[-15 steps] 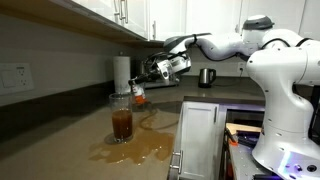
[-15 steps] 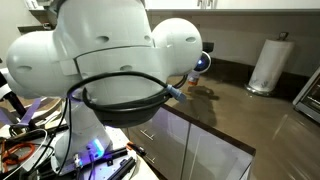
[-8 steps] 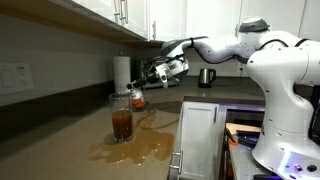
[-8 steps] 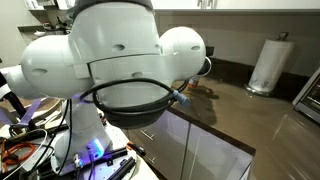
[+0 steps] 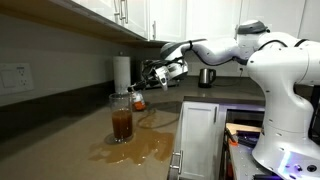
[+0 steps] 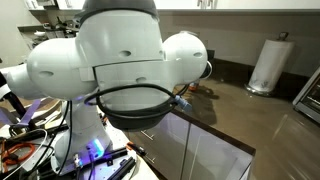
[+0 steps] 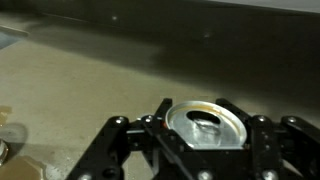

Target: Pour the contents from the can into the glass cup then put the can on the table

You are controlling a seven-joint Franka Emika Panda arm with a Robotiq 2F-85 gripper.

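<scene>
My gripper (image 5: pixel 142 88) is shut on the can (image 5: pixel 138 99), holding it low, close to the counter behind the glass cup (image 5: pixel 121 120). In the wrist view the can's silver top (image 7: pixel 207 126) with its open mouth sits between the black jaws (image 7: pixel 205 140). The glass cup stands upright on the table (image 5: pixel 70 140) and holds brown liquid to about half its height. A brown puddle (image 5: pixel 140 150) spreads on the table around and in front of the glass. In the exterior view filled by the arm's white body, the glass is hidden, but the can's orange label shows just past the arm.
A white paper towel roll (image 5: pixel 121 72) (image 6: pixel 268 64) stands at the back wall. A steel kettle (image 5: pixel 206 77) sits on the far counter. White cabinets hang above. The counter's front edge and white cabinet doors (image 5: pixel 200 140) lie beside the puddle.
The gripper with the can has come down slightly, the can turning a little more upright. The glass and puddle have not moved.
</scene>
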